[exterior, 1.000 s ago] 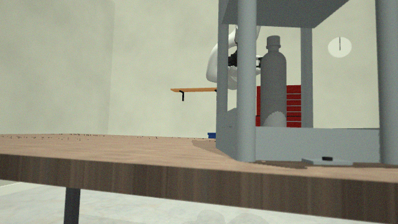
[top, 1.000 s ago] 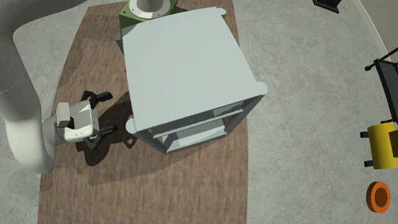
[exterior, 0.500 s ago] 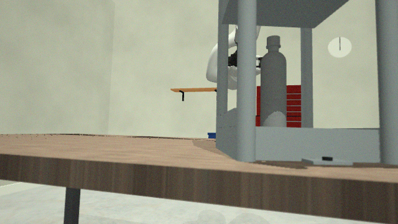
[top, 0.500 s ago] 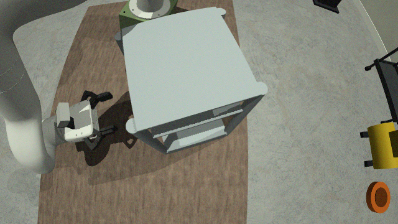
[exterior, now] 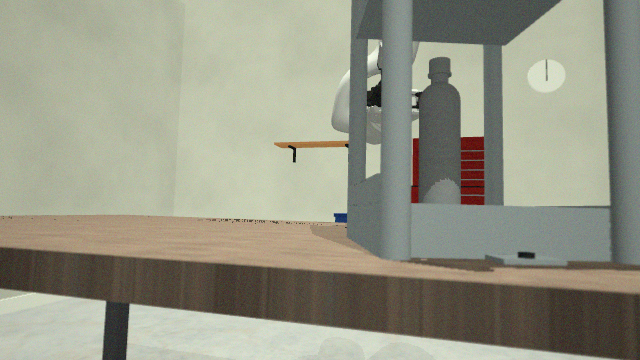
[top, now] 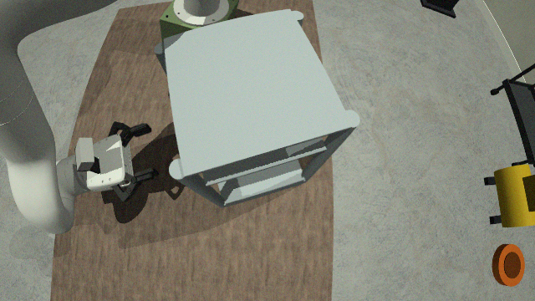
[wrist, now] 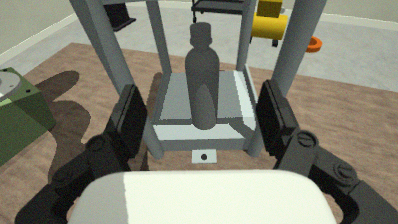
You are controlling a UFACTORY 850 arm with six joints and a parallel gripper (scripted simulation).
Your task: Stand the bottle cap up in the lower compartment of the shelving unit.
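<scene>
Bottle (wrist: 202, 80), grey and capped, standing cap up on the floor of the lower compartment of a pale grey shelving unit (top: 251, 84). From the wrist camera the bottle sits near the front of that floor, behind the front edge, with open space on either side of it between the posts. From the low exterior camera it (exterior: 439, 130) shows between two posts, its base hidden by the unit's closed base wall (so contact with the floor cannot be confirmed from that side).

The shelving unit stands on a wooden table (top: 125, 234), filling most of the table's width toward its far end as the top camera frames it. A green block (top: 167, 22) carrying the arm's round mount sits at the far edge of the table, just beside the unit's back corner.

The gripper (wrist: 200, 122) hovers in front of the unit near the table's left edge in the top view (top: 140, 152), well apart from the bottle. Its two black fingers are spread to their widest and nothing is between them. They frame the unit's front opening in the wrist view. A small grey square tag (wrist: 204, 157) with a dark dot lies on the table just before the unit's front.
</scene>
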